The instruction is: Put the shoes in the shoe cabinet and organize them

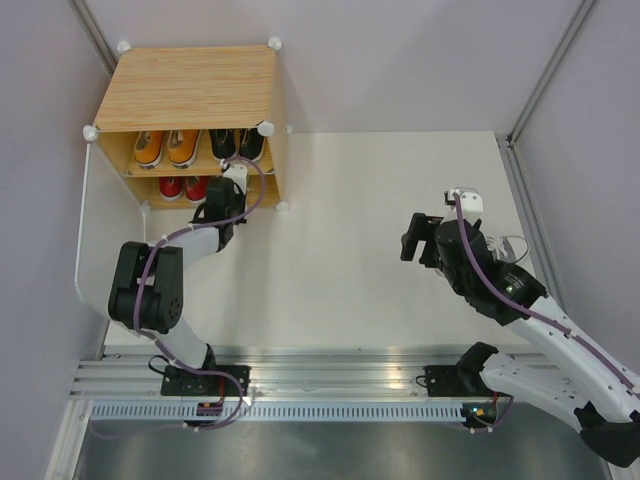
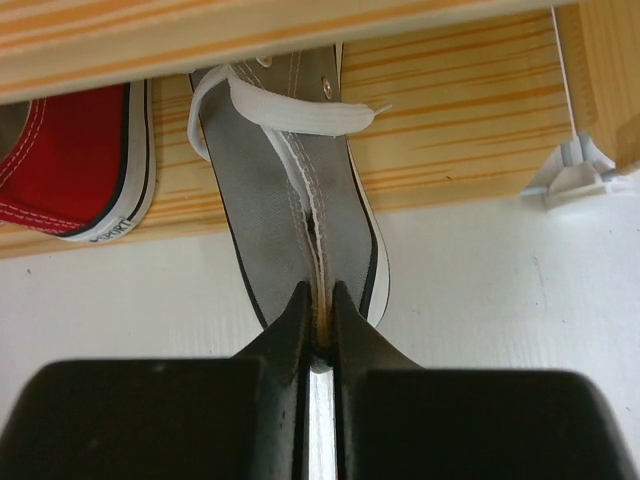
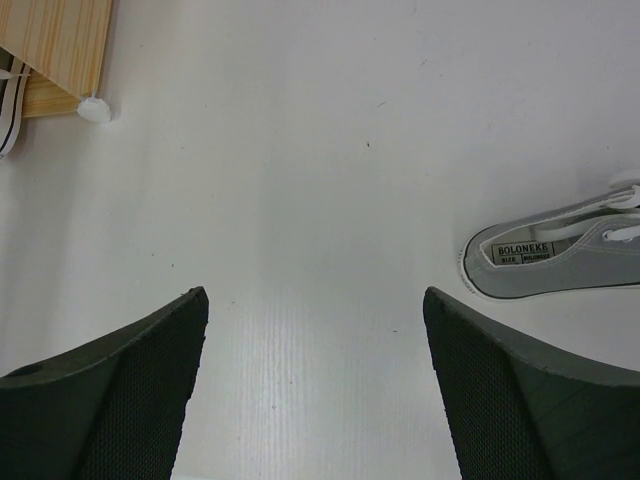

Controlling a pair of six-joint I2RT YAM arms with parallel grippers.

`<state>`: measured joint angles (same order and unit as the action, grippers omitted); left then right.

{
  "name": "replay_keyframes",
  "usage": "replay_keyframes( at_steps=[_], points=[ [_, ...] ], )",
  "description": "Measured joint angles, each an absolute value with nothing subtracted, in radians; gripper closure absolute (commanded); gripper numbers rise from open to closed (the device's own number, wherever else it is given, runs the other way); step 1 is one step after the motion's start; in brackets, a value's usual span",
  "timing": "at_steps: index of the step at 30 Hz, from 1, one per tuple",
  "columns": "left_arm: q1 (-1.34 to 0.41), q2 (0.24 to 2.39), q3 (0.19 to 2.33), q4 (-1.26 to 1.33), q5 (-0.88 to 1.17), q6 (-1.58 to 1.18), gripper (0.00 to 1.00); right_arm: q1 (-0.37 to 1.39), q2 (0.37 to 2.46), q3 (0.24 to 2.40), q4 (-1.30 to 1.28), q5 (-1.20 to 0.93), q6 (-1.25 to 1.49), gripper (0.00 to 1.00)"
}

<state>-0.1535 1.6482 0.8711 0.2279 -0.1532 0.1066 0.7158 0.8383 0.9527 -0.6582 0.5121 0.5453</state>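
The shoe cabinet [image 1: 190,88] stands at the back left with its door open. An orange pair [image 1: 166,148] and a black pair [image 1: 237,143] sit on its upper shelf, and a red pair [image 1: 184,187] on its lower level. My left gripper [image 1: 231,186] is at the lower opening. In the left wrist view it [image 2: 318,318] is shut on the heel of a grey shoe [image 2: 290,200], whose toe lies inside next to a red shoe [image 2: 80,170]. My right gripper [image 1: 415,238] is open and empty [image 3: 315,330]. A second grey shoe [image 3: 560,255] lies to its right, also in the top view [image 1: 514,246].
The cabinet's white door [image 1: 85,235] swings out to the left of the left arm. A white corner connector [image 2: 575,175] marks the cabinet's front right foot; it also shows in the right wrist view [image 3: 95,110]. Grey walls close in the white table [image 1: 340,260].
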Motion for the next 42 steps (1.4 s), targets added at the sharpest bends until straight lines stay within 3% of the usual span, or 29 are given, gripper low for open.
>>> replay_keyframes(
  at_steps=[12,17,21,22,26,30,37,42],
  points=[
    [-0.074,1.782,0.954,0.332,-0.067,0.139,0.93,0.716,0.866,0.953,-0.659,0.54,0.578,0.09],
    [-0.064,1.832,1.009,0.34,-0.047,0.147,0.85,0.716,0.868,0.953,-0.662,0.558,0.606,0.09],
    [-0.065,1.847,1.032,0.347,-0.041,0.149,0.73,0.716,0.868,0.953,-0.667,0.571,0.629,0.09],
    [-0.065,1.847,1.032,0.348,-0.042,0.149,0.59,0.716,0.868,0.953,-0.668,0.575,0.635,0.09],
    [-0.07,1.842,1.025,0.356,-0.052,0.136,0.45,0.716,0.864,0.946,-0.667,0.586,0.661,0.09],
    [-0.065,1.815,0.994,0.383,-0.096,0.101,0.45,0.716,0.836,0.911,-0.666,0.593,0.687,0.09],
    [-0.067,1.785,0.984,0.372,-0.16,-0.02,0.64,0.716,0.806,0.879,-0.665,0.596,0.712,0.09],
    [-0.08,1.777,0.984,0.343,-0.191,-0.091,0.63,0.716,0.804,0.877,-0.665,0.599,0.719,0.1]
  ],
)
